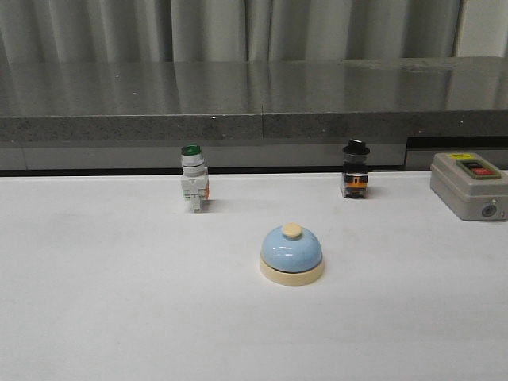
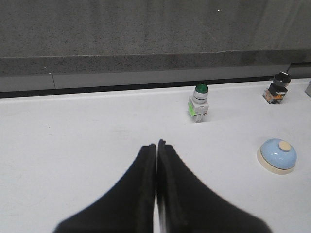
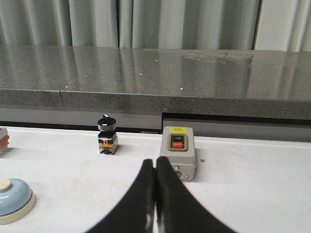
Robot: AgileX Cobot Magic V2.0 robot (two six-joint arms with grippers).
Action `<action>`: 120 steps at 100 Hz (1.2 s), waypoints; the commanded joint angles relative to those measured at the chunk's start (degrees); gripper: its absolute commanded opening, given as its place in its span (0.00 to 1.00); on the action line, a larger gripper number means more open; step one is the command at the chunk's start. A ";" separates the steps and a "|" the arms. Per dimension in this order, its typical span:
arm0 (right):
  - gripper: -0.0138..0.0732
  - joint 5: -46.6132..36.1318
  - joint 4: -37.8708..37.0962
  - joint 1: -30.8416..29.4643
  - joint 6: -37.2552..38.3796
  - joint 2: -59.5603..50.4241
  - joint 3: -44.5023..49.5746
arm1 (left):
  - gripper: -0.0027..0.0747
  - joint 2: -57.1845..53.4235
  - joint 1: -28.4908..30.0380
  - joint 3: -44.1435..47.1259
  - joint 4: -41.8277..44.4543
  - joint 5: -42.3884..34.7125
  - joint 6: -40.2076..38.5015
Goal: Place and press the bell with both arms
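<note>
The light-blue bell (image 1: 291, 253) with a cream base and cream button stands upright on the white table, a little right of the middle. It also shows in the left wrist view (image 2: 277, 154) and at the edge of the right wrist view (image 3: 13, 199). My left gripper (image 2: 156, 144) is shut and empty, over bare table well to the left of the bell. My right gripper (image 3: 155, 161) is shut and empty, to the right of the bell and in front of the grey box. Neither arm shows in the front view.
A green-capped white push-button switch (image 1: 193, 178) stands at the back left. A black-knobbed switch (image 1: 355, 169) stands at the back right. A grey box with red and black buttons (image 1: 469, 185) sits at the far right. A grey stone ledge (image 1: 254, 103) runs behind the table.
</note>
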 commanded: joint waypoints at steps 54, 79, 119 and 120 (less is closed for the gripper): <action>0.08 -4.67 -0.65 -0.32 -0.42 -1.20 -1.11 | 0.01 0.31 -0.02 -1.45 -0.21 -4.01 -0.46; 0.08 -4.67 -0.65 -0.32 -0.42 -1.20 -1.11 | 0.01 -1.37 -0.02 0.10 4.01 -7.66 -0.46; 0.08 -4.67 -0.65 -0.32 -0.42 -1.20 -1.11 | 0.01 -15.12 7.87 15.16 4.01 -16.79 -0.46; 0.08 -4.67 -0.65 -0.32 -0.42 -1.20 -1.11 | 0.01 -15.72 8.17 15.65 4.01 -16.91 -0.46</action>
